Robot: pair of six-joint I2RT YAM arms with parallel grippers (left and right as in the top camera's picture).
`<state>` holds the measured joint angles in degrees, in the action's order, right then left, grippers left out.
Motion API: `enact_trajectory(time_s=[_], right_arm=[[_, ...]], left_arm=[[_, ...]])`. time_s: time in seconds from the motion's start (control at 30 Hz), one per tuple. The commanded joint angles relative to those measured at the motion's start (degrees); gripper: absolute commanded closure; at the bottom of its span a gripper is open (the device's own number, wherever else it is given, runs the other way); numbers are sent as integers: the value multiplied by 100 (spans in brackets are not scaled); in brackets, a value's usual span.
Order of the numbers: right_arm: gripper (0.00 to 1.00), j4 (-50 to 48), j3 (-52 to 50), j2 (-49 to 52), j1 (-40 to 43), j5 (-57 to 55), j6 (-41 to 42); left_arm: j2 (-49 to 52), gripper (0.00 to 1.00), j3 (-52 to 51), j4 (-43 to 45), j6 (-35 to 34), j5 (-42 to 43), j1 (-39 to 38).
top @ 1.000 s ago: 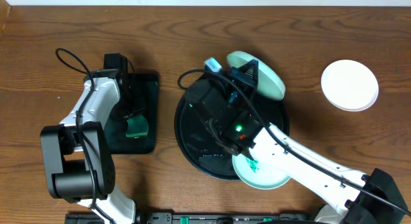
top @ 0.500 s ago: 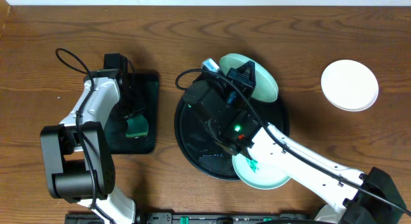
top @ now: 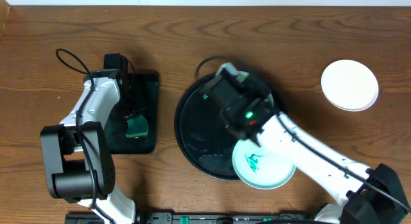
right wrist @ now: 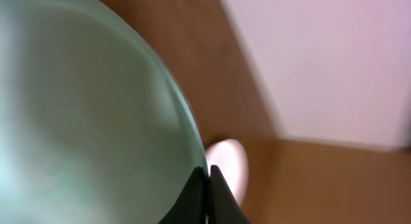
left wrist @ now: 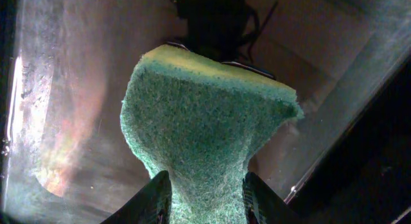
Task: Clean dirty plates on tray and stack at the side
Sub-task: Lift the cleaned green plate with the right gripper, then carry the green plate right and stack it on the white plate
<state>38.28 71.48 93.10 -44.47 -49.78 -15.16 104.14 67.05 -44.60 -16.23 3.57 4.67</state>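
Plate rim between right fingers

Black tray, mint-green plate, second mint-green plate with dark green smear, white plate, green-and-yellow sponge, brown wood-grain tabletop.

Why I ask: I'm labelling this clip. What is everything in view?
table: one, brown wood, under everything
round tray: one, glossy black, table centre
rectangular tray: one, black, left of the round tray
smeared mint plate: one, mint green with green smear, at the round tray's near rim
held mint plate: one, mint green, rim pinched in the right claw
white plate: one, white, on the table, right side
sponge: one, green with yellow layer, in the left claw over the rectangular tray
left claw: one, black, shut on the sponge
right claw: one, black, shut on the held mint plate
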Motion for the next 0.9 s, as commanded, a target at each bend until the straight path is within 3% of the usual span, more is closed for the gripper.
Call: enact_trajectory(time_s=[0.0, 0.23, 0.43, 0.87], right_arm=[[99, 87, 90, -31, 428, 1410, 1821], [99, 339, 490, -118, 1515, 2599, 3294], [99, 483, 579, -348, 2765, 3517, 4028], [99, 776, 555, -258, 5949, 4175, 4168]], left_arm=[[-42, 62, 101, -11, 55, 33, -2], [-42, 62, 101, -28, 55, 33, -2], [-42, 62, 101, -28, 55, 33, -2], [-42, 62, 101, -9, 55, 33, -2]])
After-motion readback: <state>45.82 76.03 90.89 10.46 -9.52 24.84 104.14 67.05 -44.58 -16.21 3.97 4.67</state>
